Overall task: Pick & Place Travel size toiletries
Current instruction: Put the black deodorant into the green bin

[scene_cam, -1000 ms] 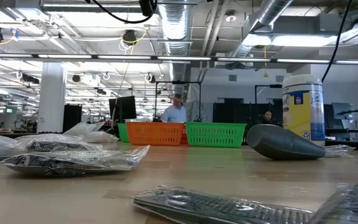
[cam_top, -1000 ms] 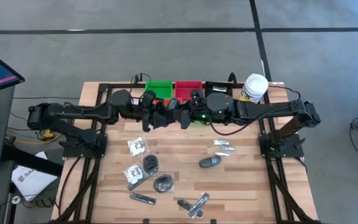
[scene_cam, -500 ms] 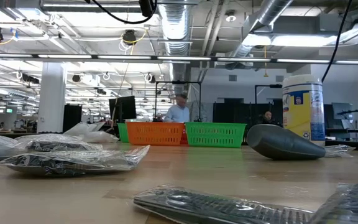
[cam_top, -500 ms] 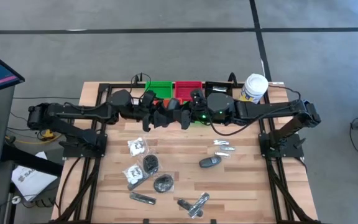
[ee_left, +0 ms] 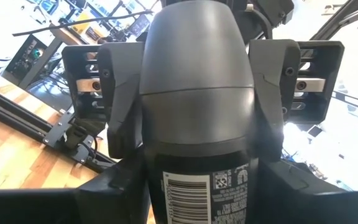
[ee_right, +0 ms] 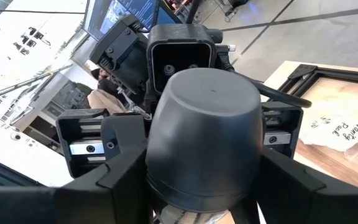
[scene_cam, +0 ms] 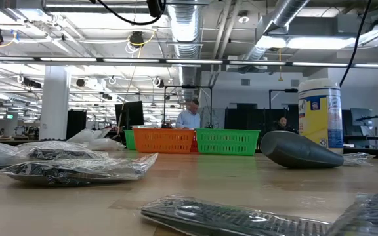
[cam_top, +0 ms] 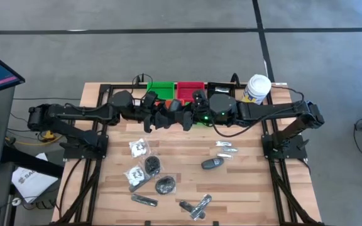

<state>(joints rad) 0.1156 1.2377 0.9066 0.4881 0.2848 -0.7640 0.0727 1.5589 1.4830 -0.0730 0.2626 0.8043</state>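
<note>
Both tools meet above the far middle of the desk [cam_top: 244, 188], just before the green tray [cam_top: 162, 88]. Left tool [ee_left: 194, 186] clamps the barcoded body of a dark grey deodorant stick [ee_left: 197, 106]; right tool [ee_right: 197, 205] is at its opposite end, whether gripping or not unclear. Remaining toiletry packets [cam_top: 144, 166] lie on the near desk.

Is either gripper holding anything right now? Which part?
The left gripper holds a dark grey bottle by its barcode end. The right gripper sits at the cap end; whether it grips cannot be told.
</note>
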